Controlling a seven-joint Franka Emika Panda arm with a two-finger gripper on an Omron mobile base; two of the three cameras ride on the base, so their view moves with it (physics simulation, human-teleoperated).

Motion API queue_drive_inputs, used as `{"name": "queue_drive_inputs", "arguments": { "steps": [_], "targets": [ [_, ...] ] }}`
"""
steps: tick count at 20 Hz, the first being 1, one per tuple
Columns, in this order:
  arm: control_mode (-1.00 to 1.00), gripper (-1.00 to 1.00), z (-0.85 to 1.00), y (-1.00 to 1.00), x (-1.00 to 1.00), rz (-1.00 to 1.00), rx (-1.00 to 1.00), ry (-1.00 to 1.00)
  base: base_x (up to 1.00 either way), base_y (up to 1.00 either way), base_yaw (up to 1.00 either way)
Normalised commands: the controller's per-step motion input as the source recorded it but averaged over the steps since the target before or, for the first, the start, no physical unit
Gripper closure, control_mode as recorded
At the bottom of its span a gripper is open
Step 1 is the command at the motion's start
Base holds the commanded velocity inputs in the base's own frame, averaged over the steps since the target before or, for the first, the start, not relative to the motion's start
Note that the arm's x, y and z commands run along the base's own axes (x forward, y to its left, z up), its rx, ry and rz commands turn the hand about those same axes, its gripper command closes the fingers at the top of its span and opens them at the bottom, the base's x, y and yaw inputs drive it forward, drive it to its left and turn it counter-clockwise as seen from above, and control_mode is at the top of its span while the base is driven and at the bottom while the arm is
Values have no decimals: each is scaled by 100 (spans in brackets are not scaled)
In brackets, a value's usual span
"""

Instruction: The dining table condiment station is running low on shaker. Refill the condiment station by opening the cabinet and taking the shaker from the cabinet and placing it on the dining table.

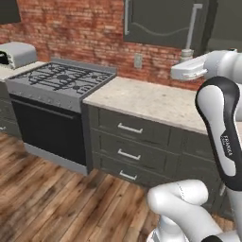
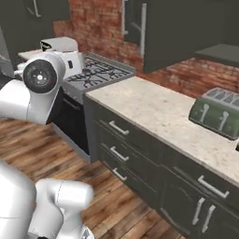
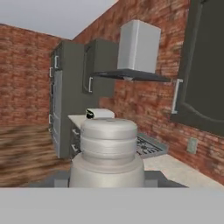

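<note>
The shaker, a pale grey cylinder with a narrower rounded cap, stands upright close to the hand camera. My gripper is shut on it, with a dark fingertip low on each side. In the left base view the shaker is a small grey cylinder just above my white hand, over the counter. The cabinet hangs on the brick wall right behind it, and its pale bar handle runs down toward the shaker. A cabinet door appears swung outward. The cabinet stays at the right. The dining table is out of view.
Beneath the arm lies a beige stone counter over dark drawer fronts. A gas stove stands to the left under a steel range hood. A green toaster sits at the counter's right end. Wood floor spreads in front.
</note>
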Motion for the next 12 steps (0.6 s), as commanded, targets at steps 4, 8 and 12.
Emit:
{"name": "queue_drive_inputs", "arguments": {
  "steps": [4, 8, 12],
  "targets": [
    [100, 100, 0, 0, 0, 0, 0, 0, -21, 68, 77],
    [100, 100, 0, 0, 0, 0, 0, 0, -22, 49, 83],
    [100, 100, 0, 0, 0, 0, 0, 0, -18, 34, 89]
  ]
}}
